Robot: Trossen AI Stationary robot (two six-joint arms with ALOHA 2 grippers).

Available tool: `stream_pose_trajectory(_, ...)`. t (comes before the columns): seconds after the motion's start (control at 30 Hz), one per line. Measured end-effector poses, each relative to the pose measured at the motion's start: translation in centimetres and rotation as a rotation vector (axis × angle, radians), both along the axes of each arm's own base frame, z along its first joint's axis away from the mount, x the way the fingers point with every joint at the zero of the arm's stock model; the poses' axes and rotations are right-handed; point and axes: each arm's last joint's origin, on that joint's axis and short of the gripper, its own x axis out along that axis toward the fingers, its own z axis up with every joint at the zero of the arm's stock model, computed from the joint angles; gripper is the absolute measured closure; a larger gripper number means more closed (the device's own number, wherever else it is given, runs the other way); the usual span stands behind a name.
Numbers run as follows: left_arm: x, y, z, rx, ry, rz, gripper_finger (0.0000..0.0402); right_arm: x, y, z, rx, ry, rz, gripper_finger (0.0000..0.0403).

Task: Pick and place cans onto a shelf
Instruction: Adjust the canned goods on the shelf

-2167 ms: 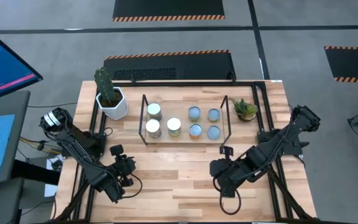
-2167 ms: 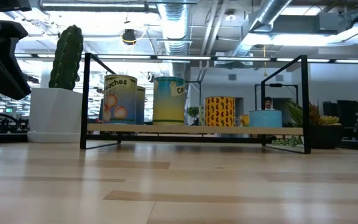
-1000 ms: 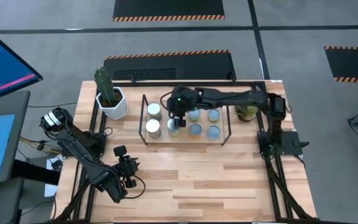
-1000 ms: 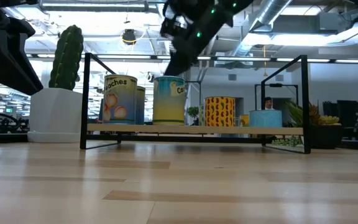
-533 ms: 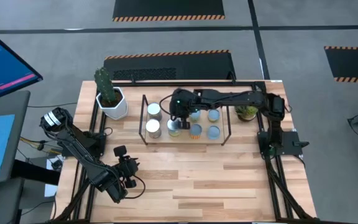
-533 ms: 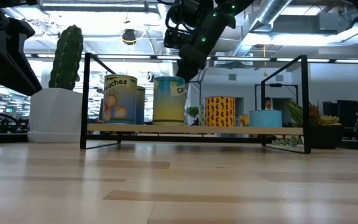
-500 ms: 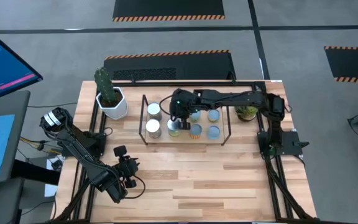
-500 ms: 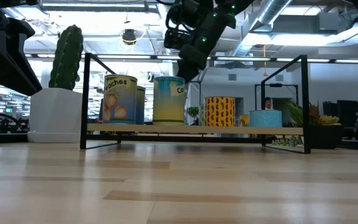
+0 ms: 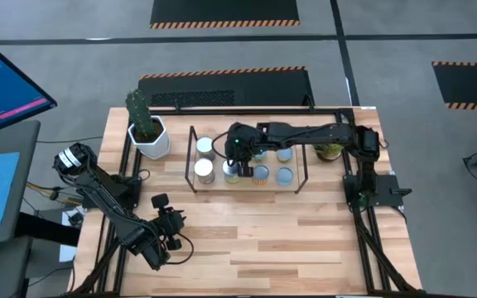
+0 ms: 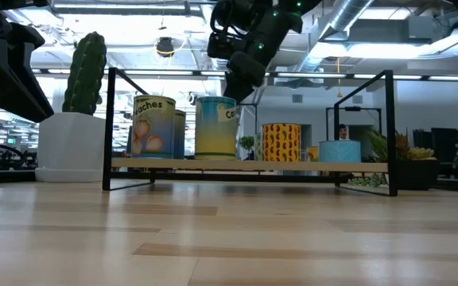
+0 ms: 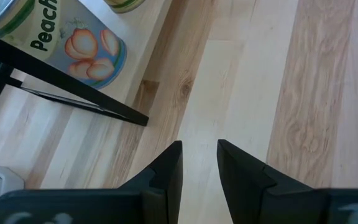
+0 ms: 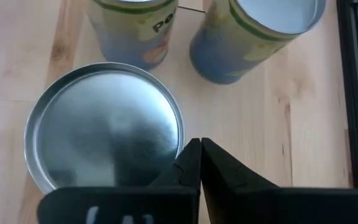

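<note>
From above, you see the right hand [image 9: 237, 165] reaching over the shelf [image 9: 192, 149] in the middle of the frame, above the front can [image 9: 233, 170]; all seven cans sit inside the shelf. The left hand [image 9: 161, 237] waits at the lower left of the worktop [image 9: 305, 248].

In the low view, the can [image 10: 215, 127] stands free on the shelf, with the right hand above it.

In the left wrist view, its fingers [image 11: 169, 171] stand apart, holding nothing.

In the right wrist view, the fingers [image 12: 194, 165] are pressed together beside the silver lid [image 12: 104, 130], empty. I judge the can is not yet grasped; next you should open the fingers and bring them around it.
</note>
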Motion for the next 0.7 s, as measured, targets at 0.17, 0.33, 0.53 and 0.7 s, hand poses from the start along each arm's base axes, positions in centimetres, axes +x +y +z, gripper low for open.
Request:
stream_pose_trajectory(0.17,0.00,0.01,-0.01,0.000,0.000,0.000,0.0313,0.00,0.28,-0.04,0.001,0.006,0.006,0.0374)
stream_pose_trajectory(0.33,0.00,0.01,-0.01,0.000,0.000,0.000,0.0313,0.00,0.30,-0.04,0.002,0.007,0.007,0.0371)
stream_pose_trajectory(0.53,-0.01,0.00,-0.01,0.000,0.000,0.000,0.0313,0.00,0.31,-0.04,0.002,0.007,0.007,0.0370)
stream_pose_trajectory(0.7,-0.01,0.00,-0.01,0.000,0.000,0.000,0.0313,0.05,0.62,-0.04,0.002,0.007,0.015,0.0369)
